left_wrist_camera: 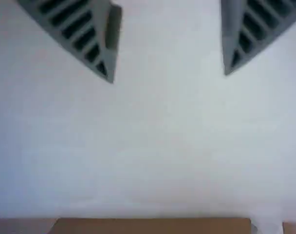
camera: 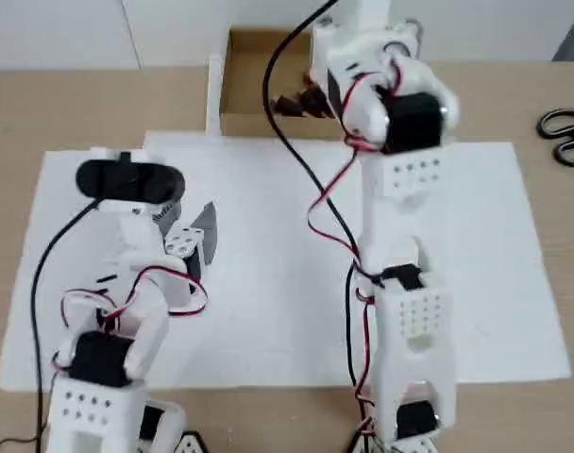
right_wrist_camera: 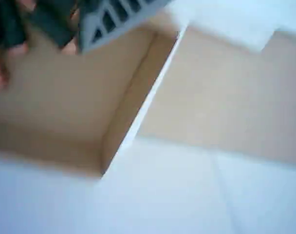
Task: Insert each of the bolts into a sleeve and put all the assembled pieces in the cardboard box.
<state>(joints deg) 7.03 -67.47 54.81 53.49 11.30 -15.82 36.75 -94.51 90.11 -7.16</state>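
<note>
Paper sheeting (camera: 268,330) lay white across the near table. Low at the left of the high view, the left gripper (left_wrist_camera: 168,75) hung over it with its jaws spread wide and nothing between them. Up the middle right of that view the right arm (camera: 405,283) stretched to the cardboard box (camera: 242,57) at the top edge. There the right gripper (right_wrist_camera: 97,29) sat inside the box, close beside the dark pieces (right_wrist_camera: 41,19), which were too blurred to sort bolt from sleeve. Whether its jaws were apart or closed on one could not be told. Scissors (camera: 563,132) lay at the far right, well apart.

Likely trouble: if a piece clung to the right gripper as it withdrew, it would be dragged out over the wall. The black cable (camera: 273,104) looped across the box mouth could also catch the rim and shift the box.

From overhead the arm's bulk covered the right gripper, while its wrist camera gave the box's inner corner and the pieces at close range. The left wrist camera made the wide jaw gap plain.
</note>
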